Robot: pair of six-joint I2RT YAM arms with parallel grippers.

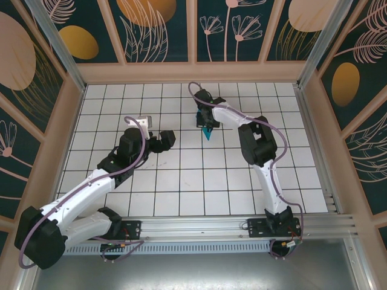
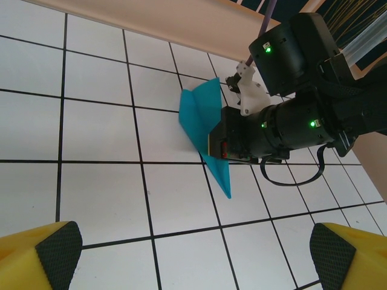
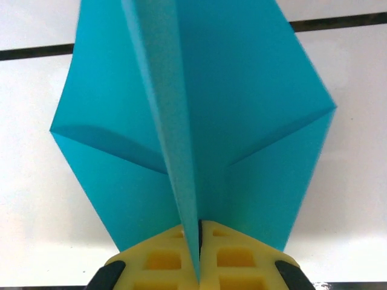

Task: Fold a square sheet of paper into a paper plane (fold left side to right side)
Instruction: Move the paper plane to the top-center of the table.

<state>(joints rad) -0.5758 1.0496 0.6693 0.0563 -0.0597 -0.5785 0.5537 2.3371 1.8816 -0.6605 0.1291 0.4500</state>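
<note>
The square sheet of paper has the form of a cyan-teal paper plane (image 1: pixel 207 132), a pointed dart with layered creases. My right gripper (image 1: pixel 205 122) is shut on its centre fold from above, near the back middle of the tiled floor. In the right wrist view the yellow fingers (image 3: pixel 157 260) pinch the keel, and the wings (image 3: pixel 254 103) spread out to both sides. In the left wrist view the plane (image 2: pixel 201 115) lies on the tiles under the black right wrist (image 2: pixel 284 124). My left gripper (image 1: pixel 165 140) stands open with nothing in it, about one tile to the plane's left, its fingertips (image 2: pixel 57 248) far apart.
The floor is white tiles with dark grid lines (image 1: pixel 199 181). Wooden walls with decorated panels (image 1: pixel 193 71) close off the back and both sides. An aluminium rail (image 1: pixel 199 228) carrying both arm bases runs along the near edge.
</note>
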